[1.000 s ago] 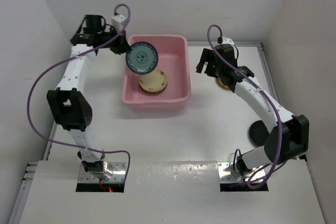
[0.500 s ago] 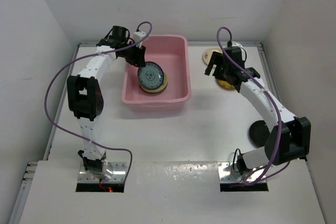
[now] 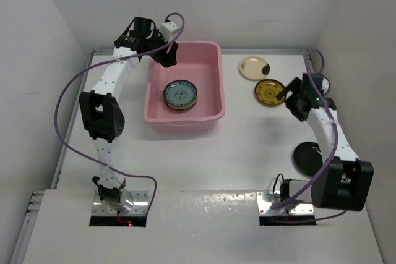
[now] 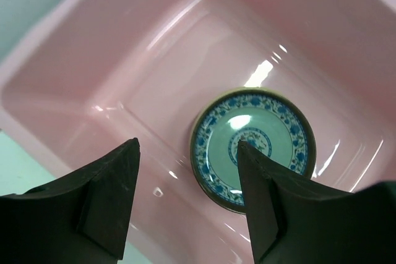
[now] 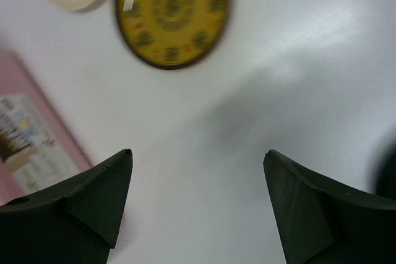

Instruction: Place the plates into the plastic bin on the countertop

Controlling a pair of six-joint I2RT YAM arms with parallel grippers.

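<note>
Top view: the large pink rectangular plastic bin (image 3: 185, 120) sits at the far edge of the white surface (image 3: 204, 159), left of middle. A teal-blue patterned round plate (image 3: 180, 93) lies flat inside it, on another plate whose tan rim just shows. The left tool (image 3: 168, 57) hangs over the bin's far left corner. Out on the surface, a cream round plate with a dark patch (image 3: 254, 67) and a mustard-yellow patterned round plate (image 3: 270, 91) lie near the far right corner. A glossy black round plate (image 3: 306, 156) lies by the right edge. The right tool (image 3: 292, 96) is just beside the mustard one.

Left wrist: jaws apart, empty, teal plate (image 4: 252, 140) below.

Right wrist: blurred. Jaws wide, empty, over bare surface, mustard plate (image 5: 172, 13) ahead and clear of the fingers.

Read: left drop looks done and the right pick is starting. Next the right tool must close in on a plate and pinch its rim, which is awkward with the plate lying flat.
</note>
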